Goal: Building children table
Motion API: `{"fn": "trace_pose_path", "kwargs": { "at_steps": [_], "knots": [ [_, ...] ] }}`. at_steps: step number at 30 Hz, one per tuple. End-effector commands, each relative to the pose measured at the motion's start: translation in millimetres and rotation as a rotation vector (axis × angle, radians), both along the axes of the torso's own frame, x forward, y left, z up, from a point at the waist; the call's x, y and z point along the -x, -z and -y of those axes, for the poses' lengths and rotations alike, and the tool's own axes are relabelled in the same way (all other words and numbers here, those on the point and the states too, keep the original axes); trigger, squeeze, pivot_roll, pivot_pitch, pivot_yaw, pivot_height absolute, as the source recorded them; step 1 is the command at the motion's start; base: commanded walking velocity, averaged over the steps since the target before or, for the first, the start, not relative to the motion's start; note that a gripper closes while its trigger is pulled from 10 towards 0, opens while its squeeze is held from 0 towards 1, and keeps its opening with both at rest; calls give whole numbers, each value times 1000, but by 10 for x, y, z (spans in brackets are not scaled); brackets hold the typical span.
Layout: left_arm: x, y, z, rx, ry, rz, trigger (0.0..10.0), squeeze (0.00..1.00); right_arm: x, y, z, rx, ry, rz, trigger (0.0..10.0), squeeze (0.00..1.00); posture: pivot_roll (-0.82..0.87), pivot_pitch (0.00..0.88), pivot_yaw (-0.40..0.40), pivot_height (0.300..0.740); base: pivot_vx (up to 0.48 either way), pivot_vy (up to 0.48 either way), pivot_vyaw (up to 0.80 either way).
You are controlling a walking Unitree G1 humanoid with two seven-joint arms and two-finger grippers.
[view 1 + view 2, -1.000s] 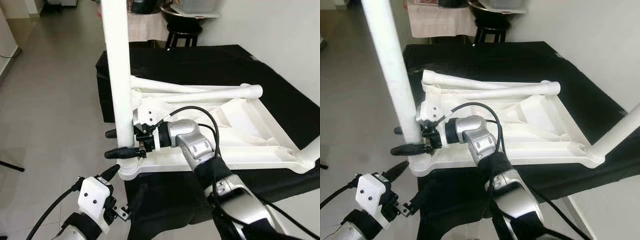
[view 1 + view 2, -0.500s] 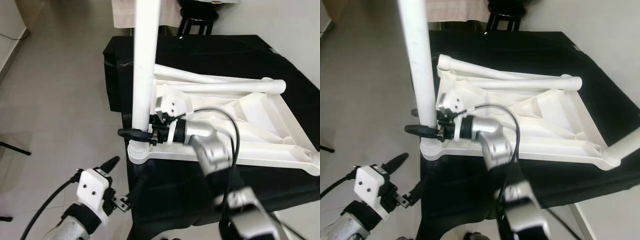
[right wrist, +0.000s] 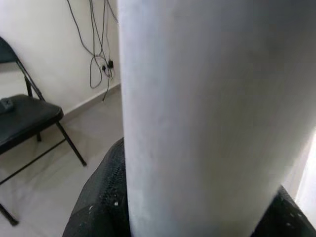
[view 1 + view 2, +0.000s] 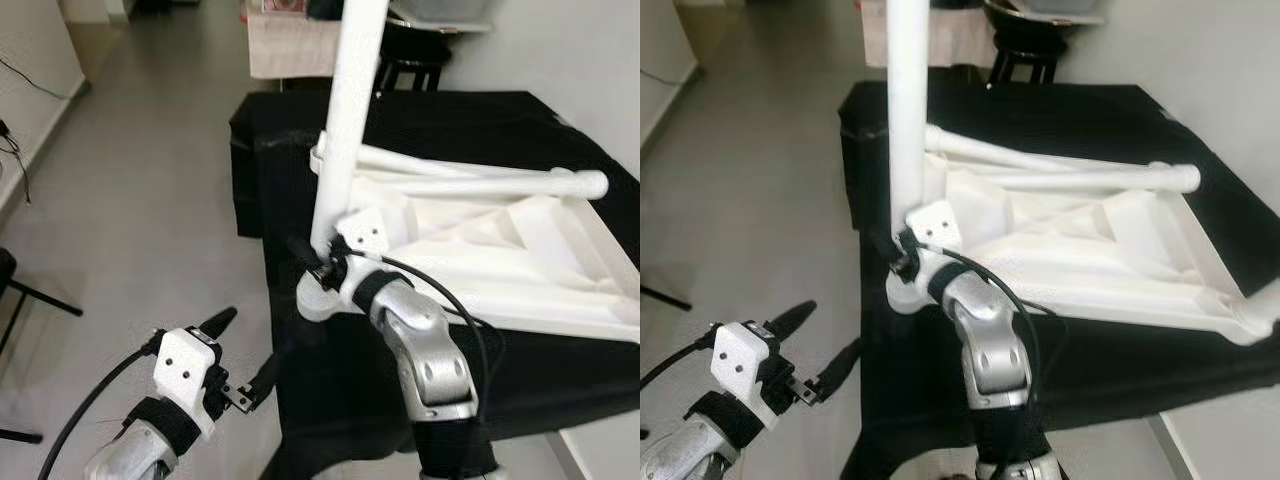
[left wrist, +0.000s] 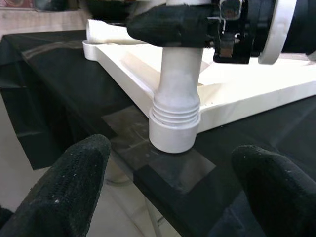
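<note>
Now I see the upturned white tabletop [image 4: 500, 250] lying on the black-draped bench [image 4: 480, 120], its near-left corner at the bench's front-left edge. A white leg [image 4: 345, 120] stands upright in that corner's socket. My right pincer [image 4: 312, 258] is closed around the leg just above the socket, one black finger [image 5: 170, 24] on each side of the tube.

From the head views I get the wider layout: two more legs [image 4: 470, 180] lie flat across the far side of the tabletop, coming together toward the right, and a black stool [image 4: 410, 55] stands beyond the bench. In the right eye view another white leg [image 4: 1265, 300] rises at the tabletop's near-right corner.

My left wrist view gives what the head cannot: the leg's ribbed collar [image 5: 175, 108] sits at the socket [image 5: 174, 136], with grey tape on the black cloth beneath. My left pincer [image 4: 242, 345] hovers low, off the bench's front-left corner, fingers spread wide and holding nothing.

My right wrist view is mostly the leg's tube, pressed close, with a folding chair [image 3: 24, 118] and hanging cables [image 3: 98, 44] against the wall behind.
</note>
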State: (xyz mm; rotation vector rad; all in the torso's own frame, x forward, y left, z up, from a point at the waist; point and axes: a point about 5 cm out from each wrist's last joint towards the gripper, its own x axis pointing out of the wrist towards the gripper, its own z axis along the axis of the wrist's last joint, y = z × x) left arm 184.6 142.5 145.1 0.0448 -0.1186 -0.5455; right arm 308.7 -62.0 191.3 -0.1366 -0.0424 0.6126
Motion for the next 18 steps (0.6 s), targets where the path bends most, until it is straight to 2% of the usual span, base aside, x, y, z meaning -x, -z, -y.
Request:
{"fn": "trace_pose_path", "kwargs": {
  "at_steps": [1,2,3,4,5,6,8,9,10,12,13,15,16,17,18],
  "knots": [
    [14,32,-7,-11,3,-9,10000,0,-46,124,118,142,46,-38,10000,0,-85,117,-103,740,0,0,0],
    [14,33,-2,-10,5,-9,10000,0,-65,49,50,126,-54,-14,10000,220,-83,116,-103,740,0,0,0],
    [13,34,1,-10,7,-10,10000,0,-75,-6,6,110,-121,5,10000,220,-83,116,-103,740,0,0,0],
    [13,34,1,-10,7,-10,10000,0,-75,-6,6,110,-121,5,10000,220,-83,116,-103,740,0,0,0],
    [15,35,5,-9,10,-10,10000,0,-90,-127,-56,64,-230,45,10000,1000,-82,115,-102,740,0,0,0],
    [18,37,9,-7,12,-11,10000,0,-85,-290,-132,7,-413,89,10000,1000,-83,115,-101,740,0,0,0],
    [18,37,9,-7,12,-11,10000,0,-85,-290,-132,7,-413,89,10000,1000,-83,115,-101,740,0,0,0],
    [21,38,11,-6,13,-12,10000,0,-73,-342,-156,-7,-494,99,10000,1000,-83,114,-100,740,0,0,0],
    [21,38,11,-6,13,-12,10000,0,-73,-342,-156,-7,-494,99,10000,1000,-83,114,-100,740,0,0,0],
    [30,40,27,-5,17,-12,10000,0,-156,-419,-174,126,-675,155,10000,1000,-69,115,-110,740,0,0,0],
    [30,40,27,-5,17,-12,10000,0,-156,-419,-174,126,-675,155,10000,1000,-69,115,-110,740,0,0,0],
    [43,39,35,-1,16,-13,10000,0,-187,-447,-176,181,-806,145,10000,1000,-66,119,-111,740,0,0,0],
    [52,36,41,2,15,-13,10000,0,-178,-444,-191,185,-880,124,10000,561,-64,124,-108,740,0,0,0],
    [52,36,41,2,15,-13,10000,0,-178,-444,-191,185,-880,124,10000,561,-64,124,-108,740,0,0,0],
    [58,34,45,4,14,-13,10000,0,-170,-443,-199,189,-930,110,10000,561,-64,124,-108,740,0,0,0]
  ]
}}
